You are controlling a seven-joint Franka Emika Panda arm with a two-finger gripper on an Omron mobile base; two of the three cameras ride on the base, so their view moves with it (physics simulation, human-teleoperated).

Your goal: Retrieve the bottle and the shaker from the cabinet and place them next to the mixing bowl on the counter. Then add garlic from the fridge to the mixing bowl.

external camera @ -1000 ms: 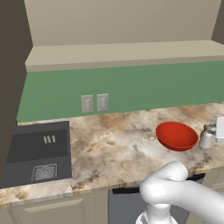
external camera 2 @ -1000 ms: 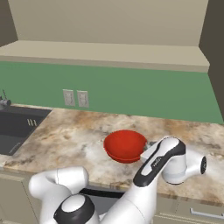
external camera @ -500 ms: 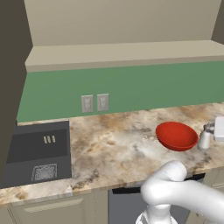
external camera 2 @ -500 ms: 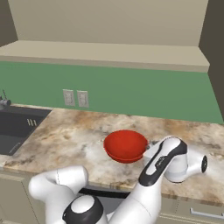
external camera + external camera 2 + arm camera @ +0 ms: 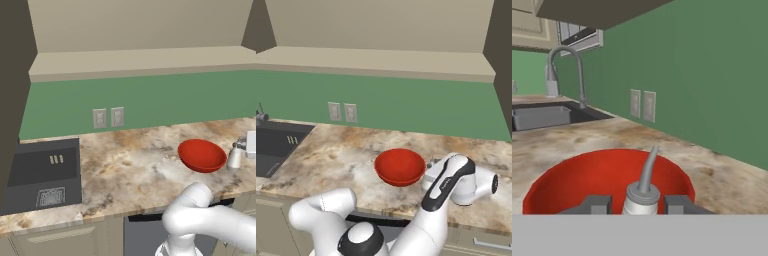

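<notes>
Bottle (image 5: pixel 641 199), slim and pale grey-white with a long thin neck, sits right between the two dark finger tips in the hand view, and the gripper (image 5: pixel 641 205) is clenched on it at the shoulder. The thin neck tips a little to one side in that view, though the camera's own roll makes true tilt hard to judge. In the left base view the bottle (image 5: pixel 234 156) stands upright on the beige and brown marbled stone counter (image 5: pixel 125 165), just beside the right side of the wide, shallow, glossy red mixing bowl (image 5: pixel 201 155), near the counter's front edge; whether its base actually touches the stone cannot be told.

Over in the right base view, the white arm bends across the counter's front edge and its bulky wrist covers the bottle, right next to the red bowl (image 5: pixel 400 166). From the hand camera the bowl (image 5: pixel 587 182) spreads wide just behind the bottle, its inside bare red.

Further along the counter (image 5: pixel 572 140), a dark sunken sink (image 5: pixel 42 172) lies at the left end, with a curved grey faucet (image 5: pixel 564 65) rising behind it. Two pale wall outlets (image 5: pixel 108 118) sit on the green backsplash (image 5: pixel 150 100), under the thick pale lower edge of the beige wall cabinet (image 5: pixel 140 60).
</notes>
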